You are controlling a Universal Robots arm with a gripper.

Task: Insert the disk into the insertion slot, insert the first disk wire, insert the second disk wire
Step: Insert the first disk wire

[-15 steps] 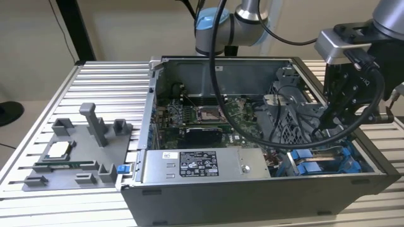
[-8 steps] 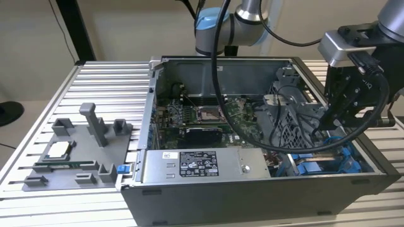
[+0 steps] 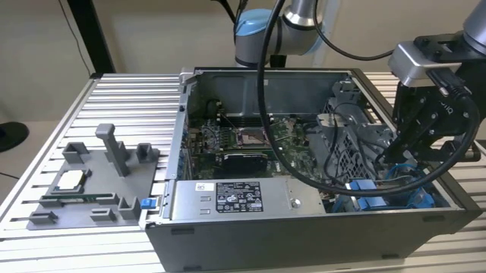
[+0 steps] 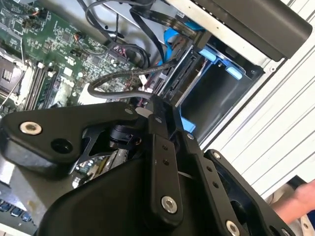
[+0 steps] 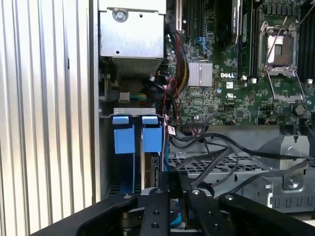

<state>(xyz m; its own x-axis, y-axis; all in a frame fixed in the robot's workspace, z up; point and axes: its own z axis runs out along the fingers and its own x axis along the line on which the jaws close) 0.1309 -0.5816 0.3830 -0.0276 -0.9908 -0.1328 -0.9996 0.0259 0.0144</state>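
Note:
The disk (image 4: 183, 81) sits in the insertion slot (image 5: 129, 112) at the case's front corner on the exterior view's right. Its blue carrier tabs (image 5: 133, 137) stick out of the bay, and the blue carrier (image 3: 370, 189) also shows from outside. My gripper (image 3: 395, 152) reaches down into the case right over that bay. In the second wrist view its fingertips (image 4: 156, 109) are pinched together on the end of a black sleeved disk wire (image 4: 120, 78), close against the disk's connector edge. My gripper (image 5: 171, 183) hides the connector itself.
The grey labelled power-supply box (image 3: 227, 199) lies along the case front. Loose black cables (image 5: 221, 147) cross the perforated drive cage (image 5: 256, 167) beside the bay. A grey fixture tray (image 3: 83, 187) stands at the exterior view's left. A person's hand (image 4: 295, 201) shows beyond the case wall.

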